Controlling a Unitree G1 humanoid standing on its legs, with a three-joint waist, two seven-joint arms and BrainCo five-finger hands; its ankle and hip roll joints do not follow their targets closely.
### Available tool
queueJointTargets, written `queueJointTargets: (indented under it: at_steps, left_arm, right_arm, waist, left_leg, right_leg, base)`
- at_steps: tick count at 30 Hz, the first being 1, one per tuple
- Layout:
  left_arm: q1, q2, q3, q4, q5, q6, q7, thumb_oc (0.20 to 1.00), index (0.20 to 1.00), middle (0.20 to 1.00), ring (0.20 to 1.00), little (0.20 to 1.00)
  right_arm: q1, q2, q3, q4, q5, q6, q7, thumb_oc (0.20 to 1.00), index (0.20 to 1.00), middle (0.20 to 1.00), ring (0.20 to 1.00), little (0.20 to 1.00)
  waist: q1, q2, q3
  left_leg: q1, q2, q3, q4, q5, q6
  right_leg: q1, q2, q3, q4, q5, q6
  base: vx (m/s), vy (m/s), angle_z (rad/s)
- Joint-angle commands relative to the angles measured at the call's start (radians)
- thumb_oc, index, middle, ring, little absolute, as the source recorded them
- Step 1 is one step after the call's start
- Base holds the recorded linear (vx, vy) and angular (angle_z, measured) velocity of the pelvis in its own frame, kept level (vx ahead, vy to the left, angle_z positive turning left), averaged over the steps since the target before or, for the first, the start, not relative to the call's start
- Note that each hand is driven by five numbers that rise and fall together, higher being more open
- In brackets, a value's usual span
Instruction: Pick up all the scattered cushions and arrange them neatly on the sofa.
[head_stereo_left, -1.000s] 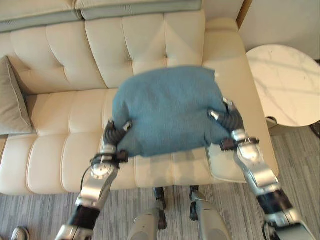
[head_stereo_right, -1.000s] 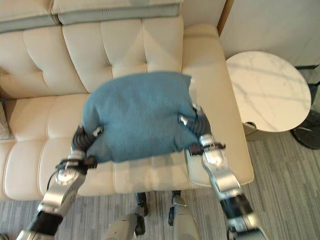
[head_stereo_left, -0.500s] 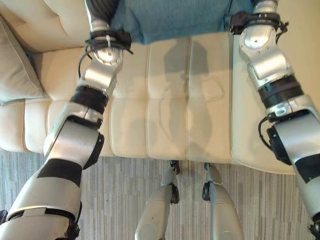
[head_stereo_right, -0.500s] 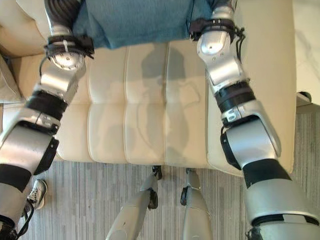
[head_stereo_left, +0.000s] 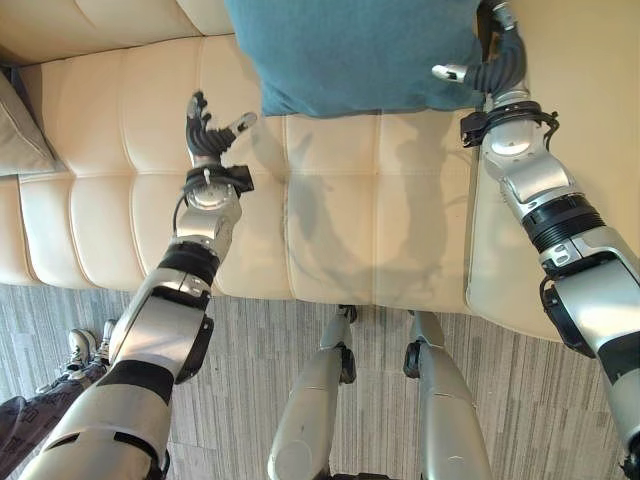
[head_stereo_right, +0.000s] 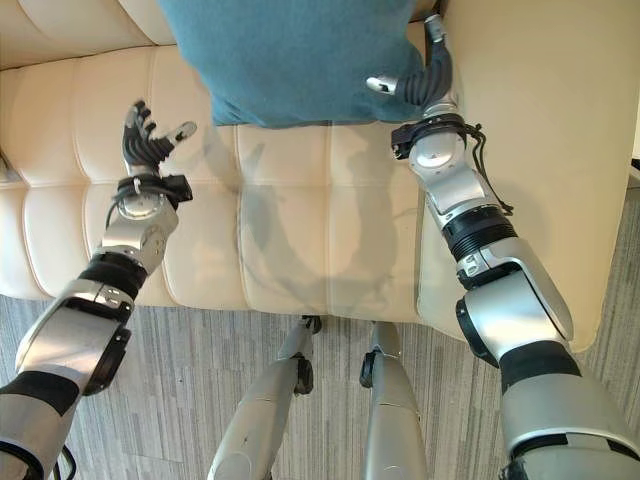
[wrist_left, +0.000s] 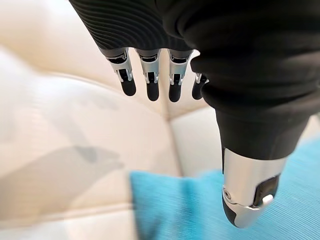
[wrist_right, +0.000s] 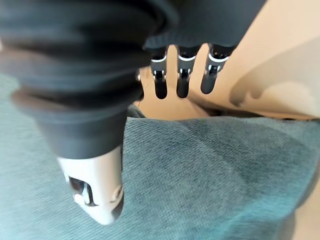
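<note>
A blue cushion (head_stereo_left: 360, 50) rests on the cream sofa (head_stereo_left: 370, 220), at the back of the seat. My right hand (head_stereo_left: 497, 65) is at its right edge. The thumb lies on the cloth and the fingers (wrist_right: 182, 80) reach out straight past the cushion (wrist_right: 210, 175), so the hand is open. My left hand (head_stereo_left: 205, 135) is off the cushion and hovers over the seat to its left. Its fingers (wrist_left: 150, 75) are spread and hold nothing. The cushion's corner (wrist_left: 200, 210) shows beyond that hand's thumb.
A grey cushion (head_stereo_left: 15, 120) leans at the sofa's left end. The right armrest (head_stereo_left: 590, 150) rises beside my right arm. A person's shoe (head_stereo_left: 80, 345) and trouser leg (head_stereo_left: 30, 425) are on the striped floor at lower left.
My left hand has let go of the blue cushion and drawn away to the left. The cushion now lies on the sofa with only my right hand on it. The camera has shifted.
</note>
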Motion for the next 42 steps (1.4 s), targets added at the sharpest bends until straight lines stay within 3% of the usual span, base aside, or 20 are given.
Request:
queueJointTargets:
  at_steps: [1, 5, 7, 10, 11, 12, 13, 14, 16, 18, 21, 26, 33, 34, 35, 37, 39, 40, 41, 42]
  left_arm:
    - [-0.034, 0.065, 0.025, -0.041, -0.031, -0.056, -0.023, 1.000, 1.000, 1.000, 1.000, 1.000]
    - [0.147, 0.125, 0.043, -0.292, 0.072, -0.066, -0.065, 1.000, 1.000, 1.000, 1.000, 1.000]
    - [0.216, 0.122, 0.063, -0.352, 0.080, -0.066, -0.076, 1.000, 1.000, 1.000, 1.000, 1.000]
    - [0.431, 0.090, 0.124, -0.526, 0.103, -0.067, -0.128, 1.000, 1.000, 1.000, 1.000, 1.000]
    - [0.581, 0.066, 0.167, -0.600, 0.116, -0.060, -0.177, 1.000, 1.000, 1.000, 1.000, 1.000]
    - [0.586, 0.066, 0.165, -0.604, 0.117, -0.059, -0.176, 1.000, 1.000, 1.000, 1.000, 1.000]
    - [0.728, 0.046, 0.198, -0.641, 0.141, -0.048, -0.238, 1.000, 1.000, 1.000, 1.000, 1.000]
    - [0.731, 0.047, 0.197, -0.643, 0.141, -0.047, -0.238, 1.000, 1.000, 1.000, 1.000, 1.000]
    - [0.879, 0.045, 0.233, -0.655, 0.180, -0.029, -0.301, 1.000, 1.000, 1.000, 1.000, 1.000]
    - [1.070, 0.000, 0.281, -0.582, 0.249, 0.006, -0.373, 1.000, 1.000, 1.000, 1.000, 1.000]
    - [1.176, -0.042, 0.304, -0.483, 0.325, 0.039, -0.407, 1.000, 1.000, 1.000, 1.000, 1.000]
    - [1.280, -0.131, 0.305, -0.309, 0.371, 0.075, -0.432, 1.000, 1.000, 1.000, 1.000, 1.000]
    - [1.245, -0.092, 0.281, -0.285, 0.399, 0.062, -0.408, 1.000, 1.000, 1.000, 1.000, 1.000]
    - [1.216, -0.056, 0.281, -0.367, 0.381, 0.055, -0.388, 1.000, 1.000, 1.000, 1.000, 1.000]
    - [1.216, -0.056, 0.281, -0.368, 0.381, 0.056, -0.388, 1.000, 1.000, 1.000, 1.000, 1.000]
    - [1.201, -0.044, 0.286, -0.429, 0.362, 0.052, -0.372, 1.000, 1.000, 1.000, 1.000, 1.000]
    - [1.201, -0.041, 0.289, -0.440, 0.362, 0.050, -0.363, 1.000, 1.000, 1.000, 1.000, 1.000]
    - [1.198, -0.046, 0.281, -0.454, 0.357, 0.046, -0.358, 1.000, 1.000, 1.000, 1.000, 1.000]
    - [1.179, -0.053, 0.265, -0.458, 0.354, 0.044, -0.357, 1.000, 1.000, 1.000, 1.000, 1.000]
    - [1.181, -0.060, 0.270, -0.463, 0.346, 0.049, -0.361, 1.000, 1.000, 1.000, 1.000, 1.000]
  right_arm:
    - [-0.062, -0.018, -0.018, -0.057, 0.032, -0.071, -0.019, 1.000, 1.000, 1.000, 1.000, 1.000]
    - [0.120, -0.146, -0.091, -0.230, 0.002, -0.082, 0.038, 1.000, 1.000, 1.000, 1.000, 1.000]
    - [0.194, -0.169, -0.115, -0.290, -0.013, -0.079, 0.058, 1.000, 1.000, 1.000, 1.000, 1.000]
    - [0.453, -0.206, -0.208, -0.461, -0.058, -0.089, 0.136, 1.000, 1.000, 1.000, 1.000, 1.000]
    - [0.656, -0.195, -0.274, -0.571, -0.085, -0.099, 0.206, 1.000, 1.000, 1.000, 1.000, 1.000]
    - [0.665, -0.194, -0.278, -0.576, -0.086, -0.097, 0.206, 1.000, 1.000, 1.000, 1.000, 1.000]
    - [0.858, -0.167, -0.339, -0.642, -0.096, -0.115, 0.279, 1.000, 1.000, 1.000, 1.000, 1.000]
    - [0.864, -0.166, -0.342, -0.646, -0.097, -0.113, 0.280, 1.000, 1.000, 1.000, 1.000, 1.000]
    - [1.056, -0.147, -0.398, -0.690, -0.096, -0.122, 0.358, 1.000, 1.000, 1.000, 1.000, 1.000]
    - [1.292, -0.032, -0.454, -0.641, -0.059, -0.113, 0.466, 1.000, 1.000, 1.000, 1.000, 1.000]
    - [1.414, 0.042, -0.476, -0.529, -0.079, -0.086, 0.511, 1.000, 1.000, 1.000, 1.000, 1.000]
    - [1.504, 0.142, -0.468, -0.364, -0.089, -0.043, 0.527, 1.000, 1.000, 1.000, 1.000, 1.000]
    - [1.464, 0.146, -0.418, -0.356, -0.132, -0.043, 0.498, 1.000, 1.000, 1.000, 1.000, 1.000]
    - [1.459, 0.168, -0.412, -0.349, -0.129, -0.045, 0.472, 1.000, 1.000, 1.000, 1.000, 1.000]
    - [1.458, 0.168, -0.412, -0.349, -0.129, -0.045, 0.472, 1.000, 1.000, 1.000, 1.000, 1.000]
    - [1.448, 0.185, -0.421, -0.330, -0.130, -0.044, 0.450, 1.000, 1.000, 1.000, 1.000, 1.000]
    - [1.445, 0.184, -0.424, -0.324, -0.137, -0.045, 0.440, 1.000, 1.000, 1.000, 1.000, 1.000]
    - [1.439, 0.186, -0.425, -0.338, -0.143, -0.045, 0.433, 1.000, 1.000, 1.000, 1.000, 1.000]
    - [1.431, 0.186, -0.442, -0.341, -0.132, -0.044, 0.411, 1.000, 1.000, 1.000, 1.000, 1.000]
    - [1.429, 0.185, -0.451, -0.349, -0.129, -0.039, 0.407, 1.000, 1.000, 1.000, 1.000, 1.000]
  waist:
    - [0.006, -0.040, 0.011]
    - [0.000, -0.039, 0.003]
    - [-0.003, -0.039, -0.002]
    - [-0.016, -0.046, -0.024]
    - [-0.030, -0.057, -0.044]
    - [-0.029, -0.058, -0.046]
    - [-0.043, -0.071, -0.073]
    - [-0.041, -0.072, -0.074]
    - [-0.056, -0.086, -0.106]
    - [-0.082, -0.104, -0.158]
    - [-0.100, -0.119, -0.208]
    - [-0.120, -0.145, -0.269]
    - [-0.133, -0.159, -0.242]
    - [-0.113, -0.143, -0.219]
    - [-0.112, -0.143, -0.222]
    - [-0.087, -0.134, -0.244]
    - [-0.076, -0.135, -0.251]
    - [-0.063, -0.139, -0.254]
    - [-0.057, -0.155, -0.263]
    - [-0.055, -0.153, -0.271]
  left_leg:
    - [0.024, -0.018, -0.001, -0.040, -0.034, -0.088]
    - [0.085, -0.018, -0.002, -0.040, -0.042, -0.088]
    - [0.107, -0.016, -0.001, -0.040, -0.045, -0.088]
    - [0.181, -0.011, 0.008, -0.040, -0.064, -0.085]
    - [0.229, -0.009, 0.012, -0.040, -0.079, -0.078]
    - [0.231, -0.009, 0.012, -0.040, -0.079, -0.078]
    - [0.280, -0.007, 0.020, -0.040, -0.096, -0.072]
    - [0.283, -0.007, 0.020, -0.040, -0.097, -0.072]
    - [0.331, -0.007, 0.030, -0.040, -0.111, -0.064]
    - [0.413, -0.009, 0.047, -0.039, -0.142, -0.052]
    - [0.467, -0.011, 0.060, -0.025, -0.167, -0.044]
    - [0.525, -0.017, 0.073, -0.005, -0.210, -0.026]
    - [0.529, -0.013, 0.099, -0.033, -0.190, -0.011]
    - [0.498, 0.019, 0.096, -0.026, -0.146, -0.008]
    - [0.494, 0.020, 0.097, -0.026, -0.144, -0.008]
    - [0.453, 0.030, 0.092, -0.040, -0.106, -0.015]
    - [0.440, 0.032, 0.097, -0.040, -0.097, -0.018]
    - [0.421, 0.035, 0.099, -0.040, -0.079, -0.027]
    - [0.364, 0.036, 0.107, -0.040, -0.039, -0.065]
    - [0.337, 0.044, 0.102, -0.040, -0.029, -0.080]
  right_leg:
    - [-0.026, 0.005, 0.047, 0.069, -0.164, 0.115]
    - [0.033, 0.005, 0.044, 0.078, -0.174, 0.111]
    - [0.055, 0.004, 0.042, 0.078, -0.179, 0.111]
    - [0.127, 0.000, 0.037, 0.082, -0.193, 0.110]
    - [0.176, -0.005, 0.035, 0.081, -0.200, 0.109]
    - [0.179, -0.005, 0.034, 0.079, -0.200, 0.109]
    - [0.234, -0.008, 0.030, 0.075, -0.206, 0.111]
    - [0.237, -0.008, 0.030, 0.074, -0.206, 0.111]
    - [0.295, -0.007, 0.025, 0.059, -0.209, 0.116]
    - [0.380, -0.004, 0.033, 0.036, -0.215, 0.125]
    - [0.439, -0.002, 0.048, 0.011, -0.207, 0.130]
    - [0.484, 0.007, 0.099, -0.009, -0.194, 0.139]
    - [0.421, 0.022, 0.144, 0.077, -0.171, 0.162]
    - [0.425, 0.033, 0.122, 0.282, -0.278, 0.146]
    - [0.421, 0.034, 0.123, 0.281, -0.276, 0.145]
    - [0.487, 0.043, 0.118, 0.436, -0.317, 0.128]
    - [0.507, 0.041, 0.113, 0.455, -0.305, 0.131]
    - [0.526, 0.048, 0.093, 0.419, -0.335, 0.114]
    - [0.628, 0.084, 0.098, 0.205, -0.428, 0.081]
    - [0.642, 0.100, 0.104, 0.136, -0.428, 0.068]
  base:
    - [-0.06, -0.031, 0.04]
    - [-0.02, -0.005, 0.05]
    - [0.02, 0.023, -0.07]
    - [0.05, 0.024, -0.03]
    - [0.08, 0.025, 0.03]
    - [0.15, 0.035, 0.03]
    - [0.08, 0.019, -0.04]
    - [0.12, 0.031, -0.05]
    - [0.11, 0.054, -0.04]
    - [0.13, 0.077, -0.17]
    - [0.10, 0.066, -0.34]
    - [0.00, 0.069, -0.29]
    - [-0.20, 0.053, -0.30]
    - [-0.35, 0.002, -0.10]
    - [-0.47, -0.016, 0.17]
    - [-0.28, -0.063, 0.25]
    - [-0.22, -0.080, 0.31]
    - [-0.35, -0.252, 0.13]
    - [-0.32, -0.268, -0.07]
    - [-0.31, -0.259, -0.02]
